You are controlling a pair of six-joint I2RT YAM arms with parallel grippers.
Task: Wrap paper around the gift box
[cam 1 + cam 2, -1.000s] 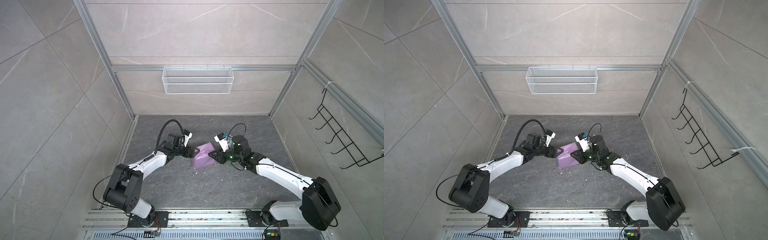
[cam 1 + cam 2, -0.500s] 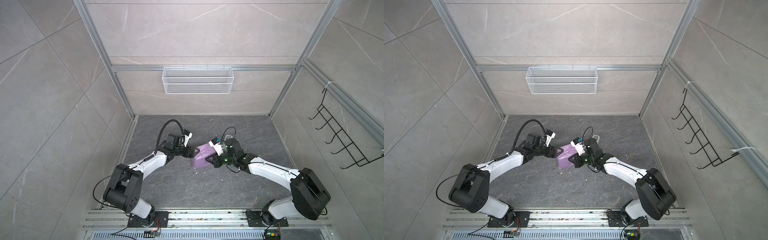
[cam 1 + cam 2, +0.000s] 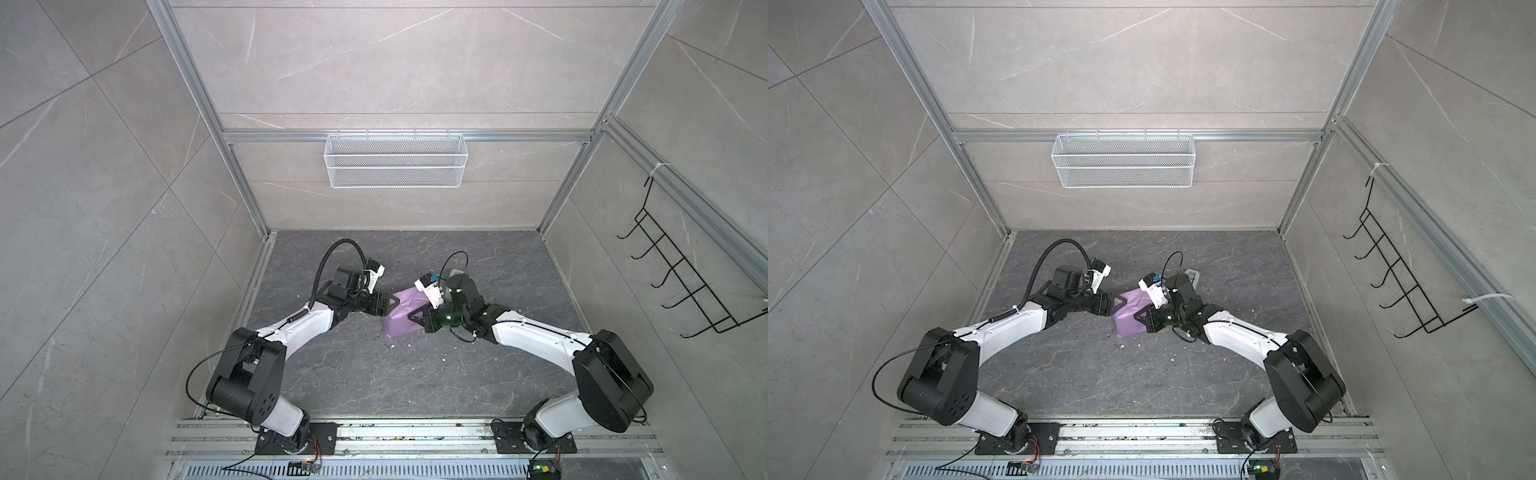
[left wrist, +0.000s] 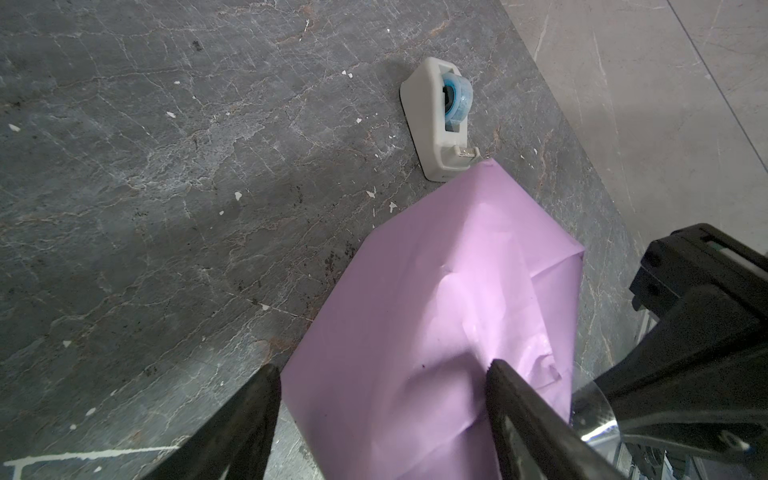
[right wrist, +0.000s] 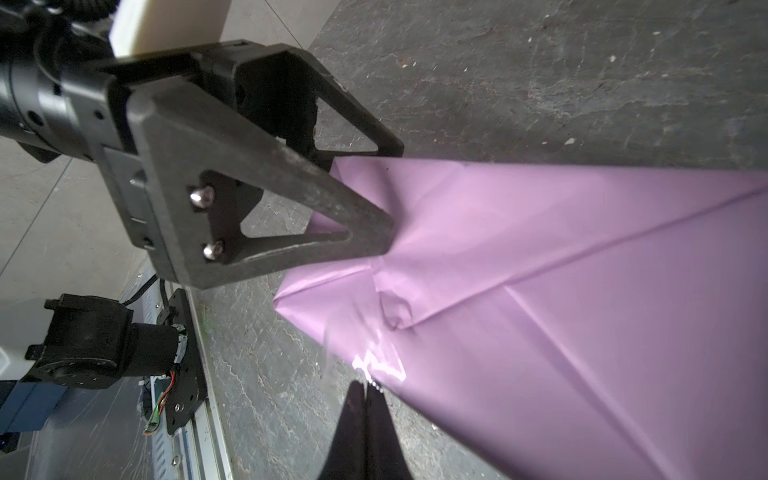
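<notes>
Right wrist view shows your right gripper (image 5: 365, 388) pinched together, apparently on a clear tape (image 5: 376, 361) strip at the paper (image 5: 561, 270) seam. The box is hidden inside that lilac parcel, which lies between both grippers. Your left gripper (image 4: 382, 368), jaws apart, rests on the parcel's other end. If you pull away now, the tape may cling to the tips and lift the flap. A second ago the right gripper sat further back, slightly parted; the left hasn't moved.

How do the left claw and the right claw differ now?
The left claw is open; the right claw is shut. The left claw spans an end of the paper; the right claw is at its edge beside a clear strip. Both are black, low over the paper.
</notes>
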